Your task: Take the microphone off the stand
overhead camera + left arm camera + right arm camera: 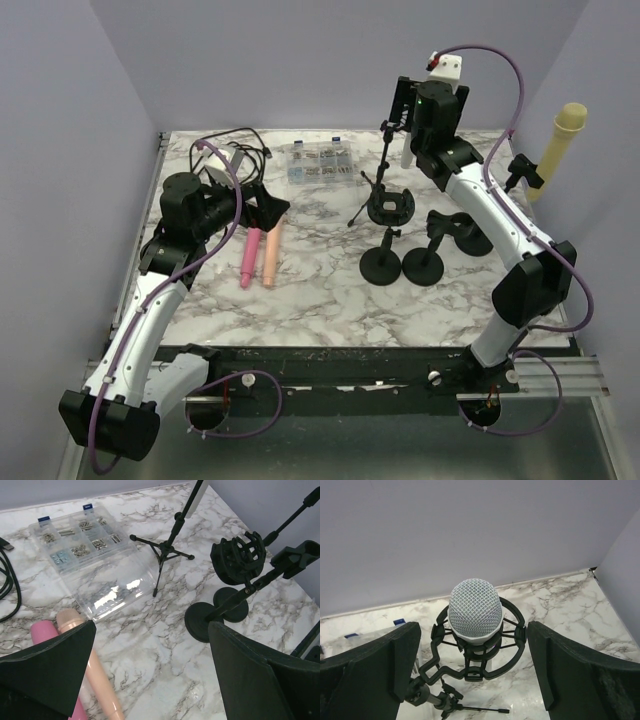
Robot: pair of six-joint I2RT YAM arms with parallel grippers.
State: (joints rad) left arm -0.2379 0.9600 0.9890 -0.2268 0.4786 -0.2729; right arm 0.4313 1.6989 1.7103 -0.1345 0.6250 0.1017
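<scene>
Black cables [243, 146]: coiled at the far left of the marble table [310, 300].
My left gripper [150, 645]: fingers spread wide, nothing between them, high over the table's left half.
Pink stick [246, 258]: flat on the table, just beyond my left gripper's fingers.
Peach stick [270, 252]: flat beside the pink one, the two side by side and touching or nearly so.
Clear organiser box [85, 545]: lies flat, left of the tripod. Its far compartments hold small metal hardware, and one holds pale blue pieces. The near half shows only glare, so I cannot tell its contents.
Tripod stand [167, 547]: legs splayed on the marble, pole rising toward my right gripper.
Shock mount [512, 625]: black cage at the top of the tripod stand, holding the microphone.
Microphone [475, 607]: silver mesh head upward, seated in that shock mount.
My right gripper [472, 635]: fingers wide apart, one either side of the microphone, neither touching it.
Round-base stands [400, 266]: two black ones side by side, near the table's centre.
Cream microphone [563, 135]: clamped upright at the right wall.
</scene>
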